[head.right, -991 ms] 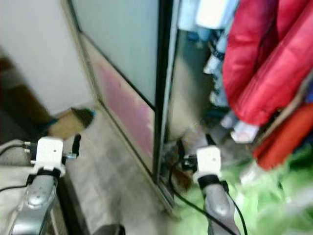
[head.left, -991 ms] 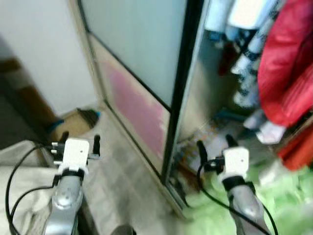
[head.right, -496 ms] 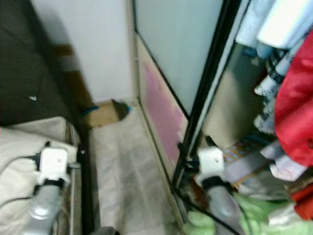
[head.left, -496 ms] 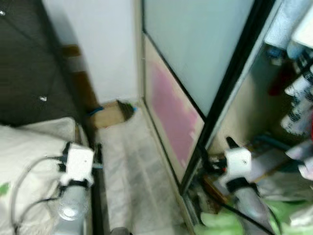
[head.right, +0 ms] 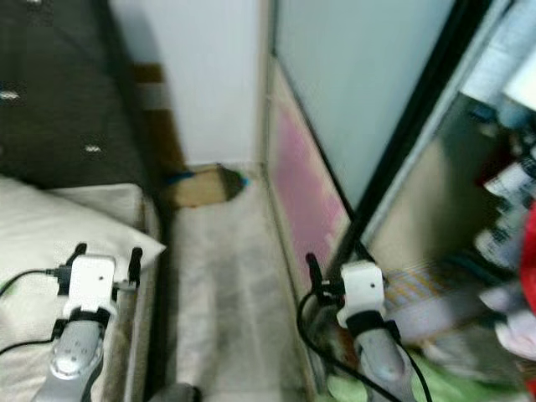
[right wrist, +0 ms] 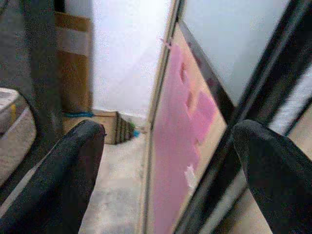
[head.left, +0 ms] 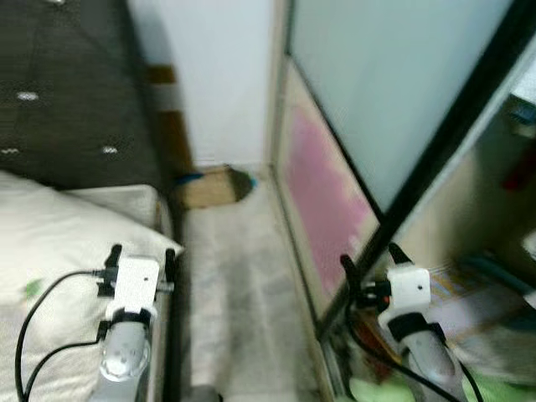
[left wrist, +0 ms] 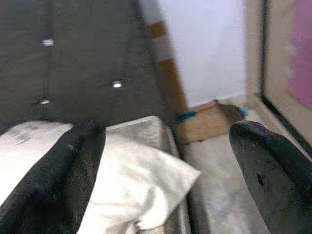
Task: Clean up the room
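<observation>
My left gripper (head.left: 141, 254) is open and holds nothing, raised over the edge of a bed with a white pillow (head.left: 59, 243). My right gripper (head.left: 368, 258) is open and holds nothing, in front of the black frame (head.left: 435, 159) of a sliding wardrobe door. A pale strip of floor (head.left: 239, 276) runs between bed and wardrobe. At its far end a small brown cardboard piece (head.left: 209, 186) with a dark brush-like thing lies against the white wall. The left wrist view shows the pillow (left wrist: 131, 180) between its fingers (left wrist: 73, 170). In the right wrist view is the door's pink panel (right wrist: 190, 117).
A dark quilted headboard (head.left: 75, 84) rises behind the bed. The frosted glass door (head.left: 394, 75) stands on the right, with hanging clothes (head.right: 511, 167) and papers (head.left: 494, 293) in the open wardrobe beyond it. Something green (head.left: 394, 392) lies low at the right.
The whole view has swung left: the red clothes have left the picture and the bed, pillow and headboard have come in. Both grippers stay raised and open.
</observation>
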Motion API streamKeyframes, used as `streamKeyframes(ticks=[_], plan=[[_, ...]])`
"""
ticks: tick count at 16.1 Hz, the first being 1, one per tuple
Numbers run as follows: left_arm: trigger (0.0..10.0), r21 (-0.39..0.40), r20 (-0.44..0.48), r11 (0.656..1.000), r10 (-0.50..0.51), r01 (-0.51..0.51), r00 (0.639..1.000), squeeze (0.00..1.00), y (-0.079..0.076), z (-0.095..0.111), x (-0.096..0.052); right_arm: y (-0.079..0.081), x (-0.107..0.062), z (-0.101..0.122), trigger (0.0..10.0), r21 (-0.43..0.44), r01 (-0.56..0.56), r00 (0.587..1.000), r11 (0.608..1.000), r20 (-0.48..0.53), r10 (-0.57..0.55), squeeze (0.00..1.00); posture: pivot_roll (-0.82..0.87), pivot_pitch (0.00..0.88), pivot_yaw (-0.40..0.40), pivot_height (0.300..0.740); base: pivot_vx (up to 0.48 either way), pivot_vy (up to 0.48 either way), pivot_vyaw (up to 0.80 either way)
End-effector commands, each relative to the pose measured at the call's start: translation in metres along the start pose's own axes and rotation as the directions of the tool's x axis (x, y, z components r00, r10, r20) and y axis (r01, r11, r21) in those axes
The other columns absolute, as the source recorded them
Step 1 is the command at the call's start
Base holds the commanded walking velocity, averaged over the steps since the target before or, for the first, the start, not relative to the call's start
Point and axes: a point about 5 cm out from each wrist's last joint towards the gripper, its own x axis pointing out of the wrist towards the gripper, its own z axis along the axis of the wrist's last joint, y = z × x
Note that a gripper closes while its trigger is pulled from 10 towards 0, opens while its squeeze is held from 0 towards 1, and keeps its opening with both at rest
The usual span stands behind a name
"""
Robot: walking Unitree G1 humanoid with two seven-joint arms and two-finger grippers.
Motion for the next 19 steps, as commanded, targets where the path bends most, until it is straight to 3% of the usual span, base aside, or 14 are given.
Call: streamKeyframes(ticks=[1,8,11,12,16,19], plan=[[10.0,-0.003,0.0,1.0,-0.004,0.004,1.0,0.0,-0.001,0.002,0.003,0.0,0.0,0.001,10.0,-0.004,0.012,1.0,1.0,0.006,-0.012,0.0,-0.01,0.01,-0.019,0.74,0.0,0.0,0.8],[10.0,0.004,-0.002,1.0,0.01,-0.01,1.0,0.0,0.002,0.002,0.004,0.003,0.011,0.012,10.0,0.006,0.014,0.999,1.0,0.039,-0.015,0.0,0.0,0.013,-0.011,0.74,0.0,0.0,0.8],[10.0,-0.021,-0.002,0.999,-0.024,0.024,1.0,0.0,-0.002,0.003,0.004,0.003,0.016,0.015,10.0,0.002,0.017,0.999,1.0,0.047,-0.017,0.0,0.0,0.014,-0.01,0.74,0.0,0.0,0.8],[10.0,-0.067,0.002,0.996,-0.055,0.055,0.998,0.0,-0.006,0.005,0.003,0.002,0.019,0.016,10.0,0.006,0.02,0.999,1.0,0.049,-0.02,0.0,0.0,0.009,-0.011,0.74,0.0,0.0,0.8],[10.0,-0.071,0.005,0.996,-0.047,0.047,0.999,0.0,-0.009,0.006,0.005,0.001,0.031,0.022,10.0,0.007,0.015,0.997,1.0,0.074,-0.015,0.0,0.0,0.001,-0.013,0.74,0.0,0.0,0.8],[10.0,-0.079,0.01,0.995,-0.062,0.063,0.998,0.0,-0.01,0.007,0.007,0.001,0.031,0.02,10.0,0.003,0.009,0.997,1.0,0.071,-0.009,0.0,0.0,0.001,-0.019,0.74,0.0,0.0,0.8]])
